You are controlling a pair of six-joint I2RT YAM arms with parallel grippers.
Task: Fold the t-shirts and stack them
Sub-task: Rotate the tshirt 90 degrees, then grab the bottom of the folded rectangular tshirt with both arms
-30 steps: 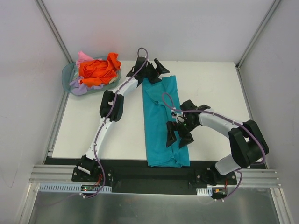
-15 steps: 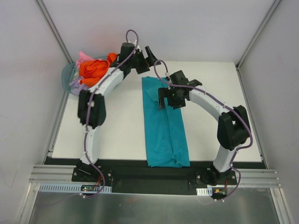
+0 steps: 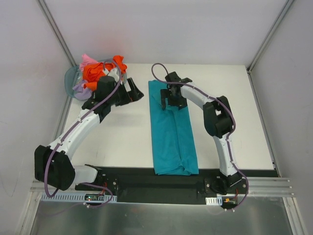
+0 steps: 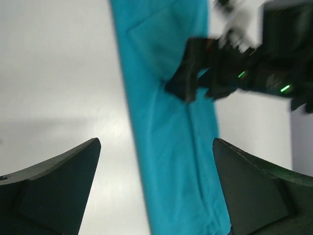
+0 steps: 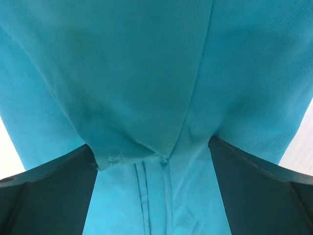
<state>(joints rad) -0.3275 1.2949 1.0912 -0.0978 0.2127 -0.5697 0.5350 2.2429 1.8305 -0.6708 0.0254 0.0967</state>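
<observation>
A teal t-shirt (image 3: 172,129) lies folded into a long narrow strip down the middle of the white table (image 3: 117,142). It also shows in the left wrist view (image 4: 168,122) and fills the right wrist view (image 5: 156,73). My right gripper (image 3: 169,103) is open, right over the strip's far end, with a sleeve hem and seams between its fingers (image 5: 49,191). My left gripper (image 3: 139,93) is open and empty, above the bare table left of the strip. Orange (image 3: 95,72), lavender (image 3: 80,89) and pink (image 3: 87,59) shirts are heaped in the basket.
A round translucent grey-blue basket (image 3: 71,78) stands at the far left corner of the table. Metal frame posts rise at both far corners. The teal strip's near end hangs at the table's front edge (image 3: 176,169).
My left arm has pulled back and up to the left, away from the strip's far end. My right gripper has moved from the strip's middle up to its far end.
</observation>
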